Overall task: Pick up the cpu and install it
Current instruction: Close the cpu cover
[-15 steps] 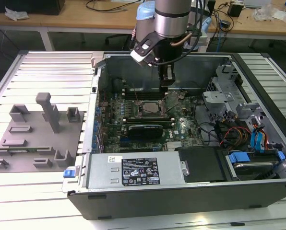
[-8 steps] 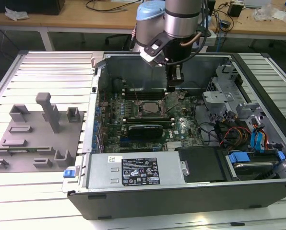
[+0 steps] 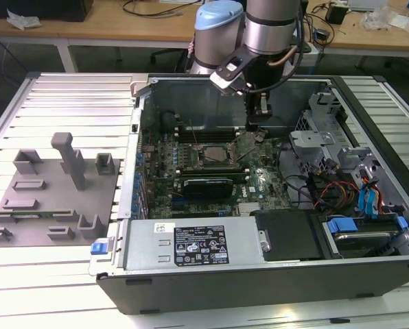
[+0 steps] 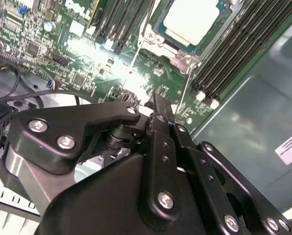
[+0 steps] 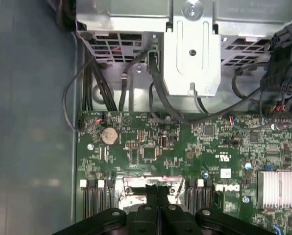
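second wrist view: cpu (image 4: pixel 192 19) in socket (image 4: pixel 159 43) | first wrist view: fingers (image 5: pixel 152 196) together

Exterior view, lower centre: black printed label (image 3: pixel 200 245) on the grey metal power-supply box (image 3: pixel 139 250). It carries small white print and marks, none legible.

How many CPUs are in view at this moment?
1. The cpu lies in the socket on the motherboard, in the second wrist view; others may be hidden.

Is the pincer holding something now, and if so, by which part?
Nothing is held. The pincer is shut and empty, and the cpu lies in its socket.
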